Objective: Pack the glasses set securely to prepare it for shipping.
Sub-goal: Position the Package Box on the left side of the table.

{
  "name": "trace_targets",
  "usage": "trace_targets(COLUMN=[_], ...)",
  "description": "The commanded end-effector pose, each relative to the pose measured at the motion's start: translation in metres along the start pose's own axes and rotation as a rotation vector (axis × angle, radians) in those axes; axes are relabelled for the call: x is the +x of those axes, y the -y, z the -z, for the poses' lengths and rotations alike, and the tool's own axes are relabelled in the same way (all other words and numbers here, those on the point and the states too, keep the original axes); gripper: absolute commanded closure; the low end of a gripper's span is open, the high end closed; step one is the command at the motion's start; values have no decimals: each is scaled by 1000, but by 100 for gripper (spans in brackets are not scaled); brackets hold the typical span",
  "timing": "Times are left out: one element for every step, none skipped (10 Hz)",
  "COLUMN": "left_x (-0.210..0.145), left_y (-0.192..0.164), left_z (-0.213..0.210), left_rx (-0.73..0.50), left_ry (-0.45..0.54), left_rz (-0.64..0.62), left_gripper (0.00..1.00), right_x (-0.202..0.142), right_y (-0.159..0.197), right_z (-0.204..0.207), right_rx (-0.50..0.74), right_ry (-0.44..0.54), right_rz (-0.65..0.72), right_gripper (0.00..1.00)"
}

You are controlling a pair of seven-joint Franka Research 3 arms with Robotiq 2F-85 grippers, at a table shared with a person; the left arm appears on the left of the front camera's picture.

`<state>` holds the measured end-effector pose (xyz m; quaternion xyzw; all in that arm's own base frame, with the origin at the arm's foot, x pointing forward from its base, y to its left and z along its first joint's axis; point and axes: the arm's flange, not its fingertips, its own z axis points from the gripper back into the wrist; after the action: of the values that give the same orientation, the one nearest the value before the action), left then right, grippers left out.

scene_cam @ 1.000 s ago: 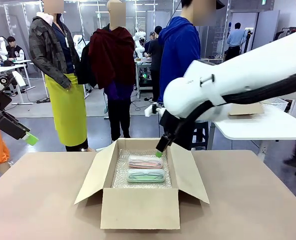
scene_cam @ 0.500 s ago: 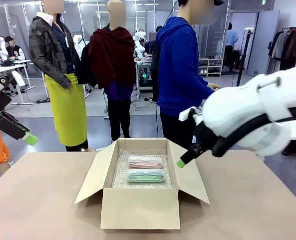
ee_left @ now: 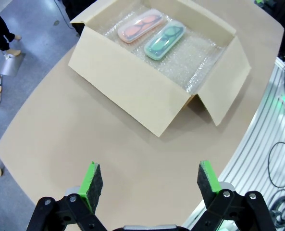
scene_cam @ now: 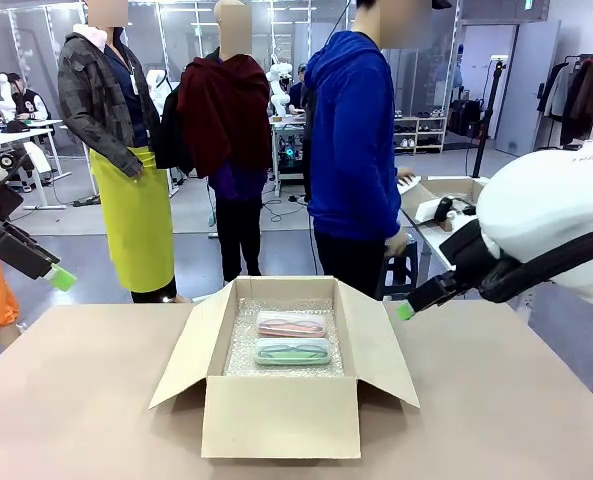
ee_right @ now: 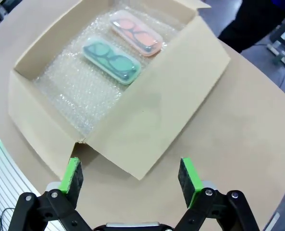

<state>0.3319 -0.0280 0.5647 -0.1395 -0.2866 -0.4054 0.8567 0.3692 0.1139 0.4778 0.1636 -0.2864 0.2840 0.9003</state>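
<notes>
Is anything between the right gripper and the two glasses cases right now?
The right flap and wall of the cardboard box stand between the right gripper and the pink case and green case. From above nothing covers them.

Bright, even indoor light from above. Faint soft shadows on table [scene_cam: 86, 400] under box [scene_cam: 281, 415] flaps. Slight glints on bubble wrap [ee_right: 75, 86]. Wrist views bow at edges; front view sharp.

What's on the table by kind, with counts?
Pink case: 1
Green case: 1
Bubble wrap: 1
Box: 1
Total: 4
</notes>
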Motion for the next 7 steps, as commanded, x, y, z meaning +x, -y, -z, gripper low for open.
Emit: trace_targets(left_x=[-1, -1, -1, -1, -1, -1, 0], left_y=[-2, -2, -2, -2, -2, -2, 0], left_z=[-2, -2, -2, -2, -2, -2, 0], left_rx=[-17, -17, -17, -17, -17, -17, 0], left_ry=[17, 17, 17, 17, 17, 17, 0], left_rz=[12, 12, 12, 12, 12, 12, 0], left_gripper=[0, 0, 0, 0, 0, 0, 0], right_x=[-24, 0, 0, 0, 0, 0, 0], right_y=[-16, 0, 0, 0, 0, 0, 0], right_z=[-3, 0, 0, 0, 0, 0, 0], right_rx=[-20, 0, 0, 0, 0, 0, 0], right_ry=[-39, 0, 0, 0, 0, 0, 0], right_rz=[62, 0, 0, 0, 0, 0, 0], right_gripper=[0, 0, 0, 0, 0, 0, 0])
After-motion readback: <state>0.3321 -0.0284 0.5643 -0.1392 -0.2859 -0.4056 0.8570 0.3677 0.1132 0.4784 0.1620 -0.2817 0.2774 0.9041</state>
